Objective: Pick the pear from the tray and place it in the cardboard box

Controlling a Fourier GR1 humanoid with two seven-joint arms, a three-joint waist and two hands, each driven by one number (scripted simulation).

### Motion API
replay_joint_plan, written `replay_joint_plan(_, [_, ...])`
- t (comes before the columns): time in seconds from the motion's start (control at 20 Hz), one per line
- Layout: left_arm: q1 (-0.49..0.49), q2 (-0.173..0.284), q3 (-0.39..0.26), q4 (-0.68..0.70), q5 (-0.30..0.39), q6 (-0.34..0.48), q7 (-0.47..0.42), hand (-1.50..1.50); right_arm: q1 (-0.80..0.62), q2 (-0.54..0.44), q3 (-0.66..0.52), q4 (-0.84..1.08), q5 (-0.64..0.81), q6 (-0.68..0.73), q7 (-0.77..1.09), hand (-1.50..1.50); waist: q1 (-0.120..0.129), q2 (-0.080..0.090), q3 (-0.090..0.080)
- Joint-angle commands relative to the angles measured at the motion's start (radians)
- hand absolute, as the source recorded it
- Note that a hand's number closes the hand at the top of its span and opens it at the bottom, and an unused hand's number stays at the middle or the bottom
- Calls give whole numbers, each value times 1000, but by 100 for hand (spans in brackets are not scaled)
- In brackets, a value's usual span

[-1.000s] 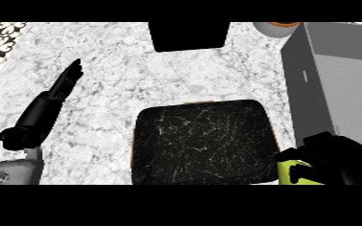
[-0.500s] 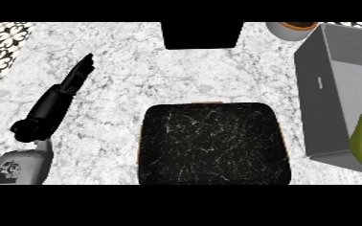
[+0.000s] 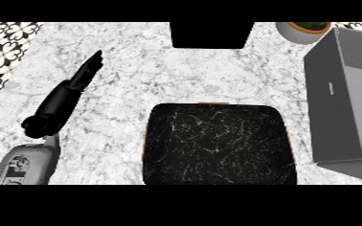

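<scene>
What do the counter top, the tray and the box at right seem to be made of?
Counter top: looks like polished white marble, grey veins. Tray: dark stone-like slab with fine pale veins and a thin brownish rim, possibly wood. Box: plain matte grey panels; the grey leaves cardboard unconfirmed.

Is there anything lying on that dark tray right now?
No, it holds nothing. The tray shows only its dark, white-veined surface; no pear appears anywhere. The left hand is held open above the counter beside it.
</scene>
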State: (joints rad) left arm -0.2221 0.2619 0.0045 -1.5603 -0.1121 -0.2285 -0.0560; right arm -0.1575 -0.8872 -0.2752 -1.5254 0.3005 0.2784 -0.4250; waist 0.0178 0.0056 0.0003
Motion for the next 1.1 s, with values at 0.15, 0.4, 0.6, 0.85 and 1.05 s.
replay_joint_plan(0.15, [-42,-15,-10,12,3,-11,18,0,-107,-108,154,313,170,99,-108,150,26,9,1])
replay_joint_plan(0.4, [-26,-16,3,28,-12,1,-24,0,-214,-135,241,546,307,83,-275,150,31,9,1])
replay_joint_plan(0.6, [-74,-39,-25,14,-29,9,31,0,-291,-145,306,723,403,87,-367,-150,36,11,2])
replay_joint_plan(0.85, [-37,-35,-11,29,-23,3,-4,0,-363,-134,343,814,386,148,-566,-150,31,9,2])
replay_joint_plan(1.05, [-22,-27,-1,42,-33,13,-16,0,-370,-57,241,830,186,186,-635,-150,11,4,3])
